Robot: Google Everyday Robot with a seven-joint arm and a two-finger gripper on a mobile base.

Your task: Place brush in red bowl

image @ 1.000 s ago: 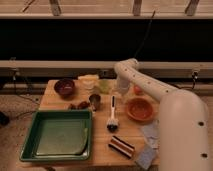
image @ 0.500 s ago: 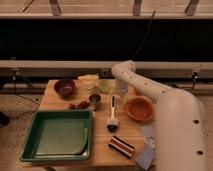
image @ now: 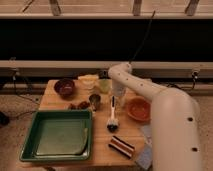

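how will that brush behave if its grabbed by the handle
The brush looks rigid, a straight slim handle, so it probably won't flop. Its dark head likely outweighs the handle, so a grip far from it may let it droop. Lying flat, it seems unlikely to roll. The gripper hangs near the handle's far end.

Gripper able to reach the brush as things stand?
Probably yes. The gripper hangs just over the handle end of the brush; the small cup and the red bowl stand to either side, apart from it.
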